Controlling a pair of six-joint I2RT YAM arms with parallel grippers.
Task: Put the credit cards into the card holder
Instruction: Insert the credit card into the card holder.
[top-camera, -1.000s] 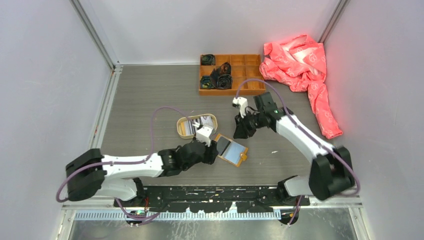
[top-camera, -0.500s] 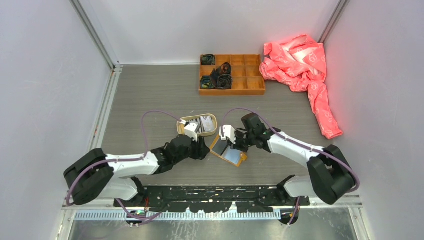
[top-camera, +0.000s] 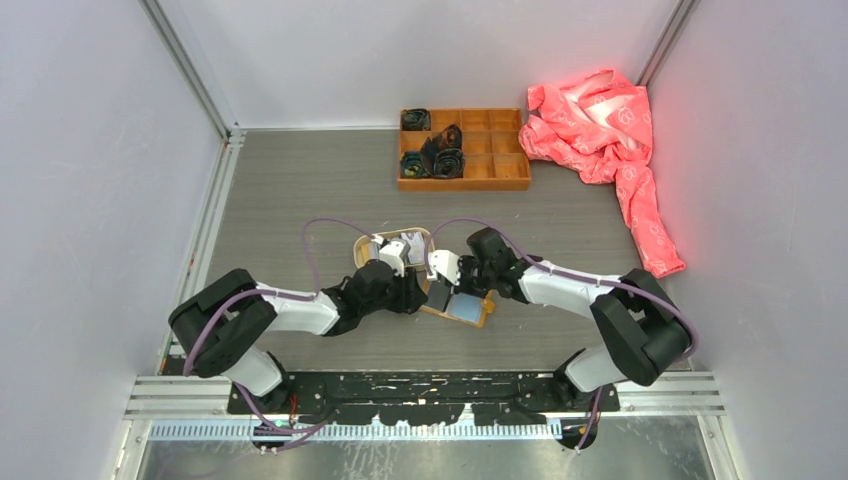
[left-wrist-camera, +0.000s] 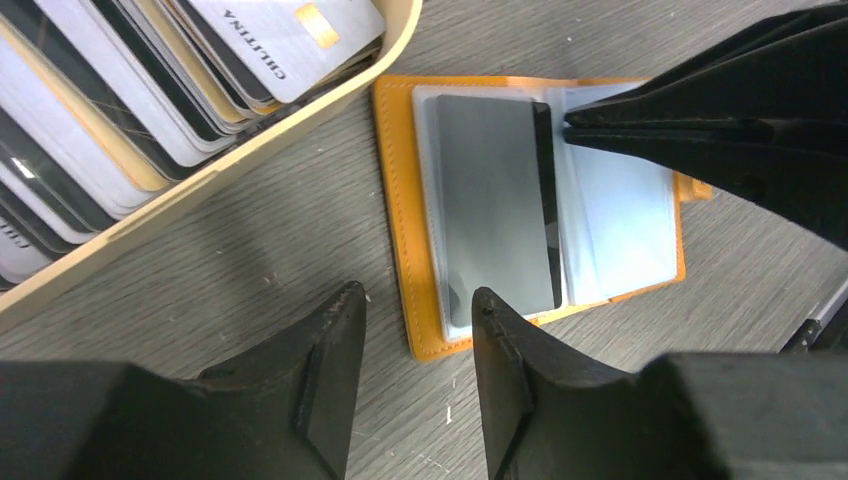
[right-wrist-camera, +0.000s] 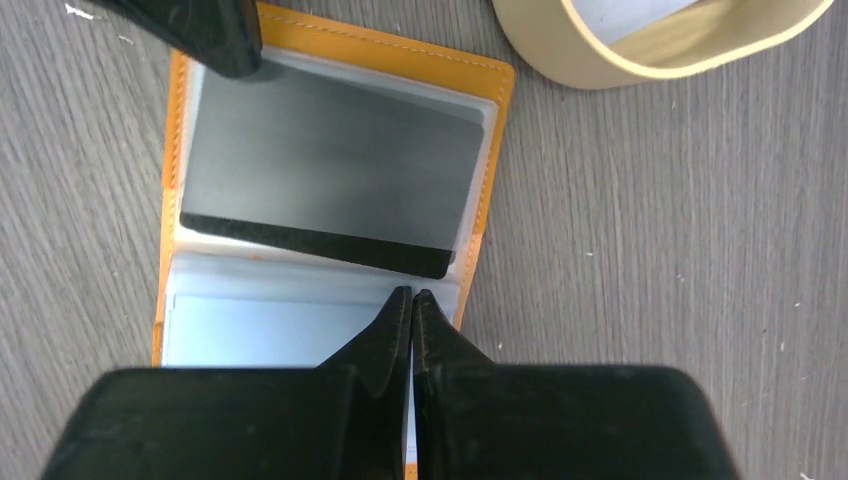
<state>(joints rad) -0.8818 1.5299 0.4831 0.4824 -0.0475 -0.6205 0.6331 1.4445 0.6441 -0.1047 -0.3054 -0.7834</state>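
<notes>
The mustard-orange card holder (top-camera: 472, 313) lies open on the table between my two grippers, and its orange edge shows in the left wrist view (left-wrist-camera: 395, 200) and the right wrist view (right-wrist-camera: 380, 45). A grey credit card with a dark stripe (left-wrist-camera: 495, 215) (right-wrist-camera: 330, 165) sits in one clear pocket. More credit cards (left-wrist-camera: 150, 100) stand packed in the tan oval tray (left-wrist-camera: 250, 150). My left gripper (left-wrist-camera: 415, 300) is open and empty at the holder's near edge. My right gripper (right-wrist-camera: 412, 296) is shut, with its tips on the holder's fold beside the card's striped edge.
The oval tray (top-camera: 428, 238) stands just behind the holder, and its rim shows in the right wrist view (right-wrist-camera: 640, 60). An orange wooden compartment box (top-camera: 495, 165) with dark rolled items is at the back. A pink cloth (top-camera: 610, 130) lies at the back right.
My right arm has come down onto the holder. My left arm has come down too, at the tray side of the holder.
</notes>
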